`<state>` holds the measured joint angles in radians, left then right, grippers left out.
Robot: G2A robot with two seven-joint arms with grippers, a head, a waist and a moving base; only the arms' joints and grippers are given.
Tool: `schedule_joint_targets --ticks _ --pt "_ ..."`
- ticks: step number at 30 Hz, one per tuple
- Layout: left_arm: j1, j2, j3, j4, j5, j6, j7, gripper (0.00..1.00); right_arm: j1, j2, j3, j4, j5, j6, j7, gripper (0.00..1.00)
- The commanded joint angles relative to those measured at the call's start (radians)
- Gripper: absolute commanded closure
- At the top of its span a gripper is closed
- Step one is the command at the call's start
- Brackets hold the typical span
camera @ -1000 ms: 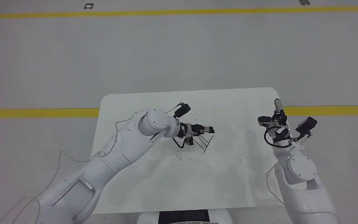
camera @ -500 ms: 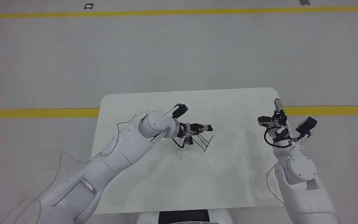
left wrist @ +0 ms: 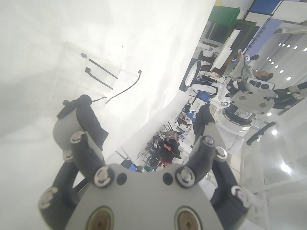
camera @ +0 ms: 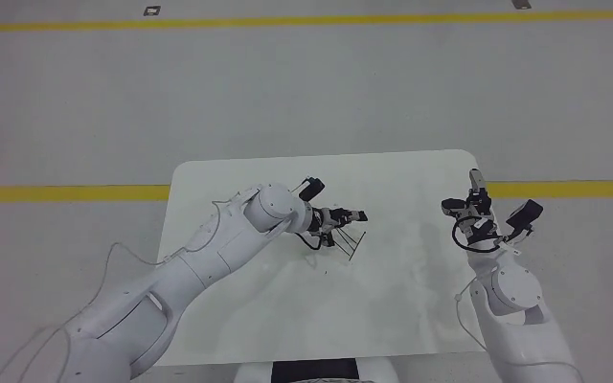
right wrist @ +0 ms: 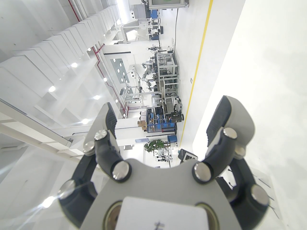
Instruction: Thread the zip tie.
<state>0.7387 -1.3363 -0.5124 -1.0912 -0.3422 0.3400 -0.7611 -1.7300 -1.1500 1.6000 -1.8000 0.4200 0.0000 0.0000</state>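
Several black zip ties (camera: 351,245) lie near the middle of the white table (camera: 402,287). In the left wrist view two straight zip ties (left wrist: 98,72) and a curved zip tie (left wrist: 124,87) rest on what looks like a clear plastic stand (left wrist: 72,58). My left gripper (camera: 354,218) hovers right beside them, open and holding nothing (left wrist: 144,106); one dark fingertip (left wrist: 82,107) is close to a thin tie tail. My right gripper (camera: 462,191) stays at the table's right edge, open and empty (right wrist: 165,118), pointing away from the ties.
The right edge of the table (right wrist: 263,60) borders grey floor with a yellow line (camera: 306,19). Bare table surface stretches between the two arms and toward the front edge.
The left arm has shifted slightly, its gripper edging a little toward the far side above the zip ties. The right arm has not moved.
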Motion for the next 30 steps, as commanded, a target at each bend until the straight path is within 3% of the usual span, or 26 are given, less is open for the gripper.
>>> schedule_joint_targets --ticks 1,5,20,23,30 --pt "0.0 0.0 0.0 0.0 0.0 0.0 0.0 0.0 0.0 0.0 0.0 0.0 0.0 0.0 0.0 0.0" --pt "0.005 -0.001 0.009 -0.021 0.014 0.0 -0.005 0.0 0.0 0.0 0.0 0.0 0.0 0.0 0.0 0.0" --pt "0.007 -0.001 0.02 -0.012 0.02 0.0 -0.002 0.0 0.0 0.0 0.0 0.0 0.0 0.0 0.0 0.0" --pt "0.004 0.007 0.014 -0.017 0.015 0.0 0.0 0.0 0.0 0.0 0.0 0.0 0.0 0.0 0.0 0.0" --pt "0.001 0.045 0.008 -0.049 0.023 0.0 -0.009 0.0 0.0 0.0 0.0 0.0 0.0 0.0 0.0 0.0"
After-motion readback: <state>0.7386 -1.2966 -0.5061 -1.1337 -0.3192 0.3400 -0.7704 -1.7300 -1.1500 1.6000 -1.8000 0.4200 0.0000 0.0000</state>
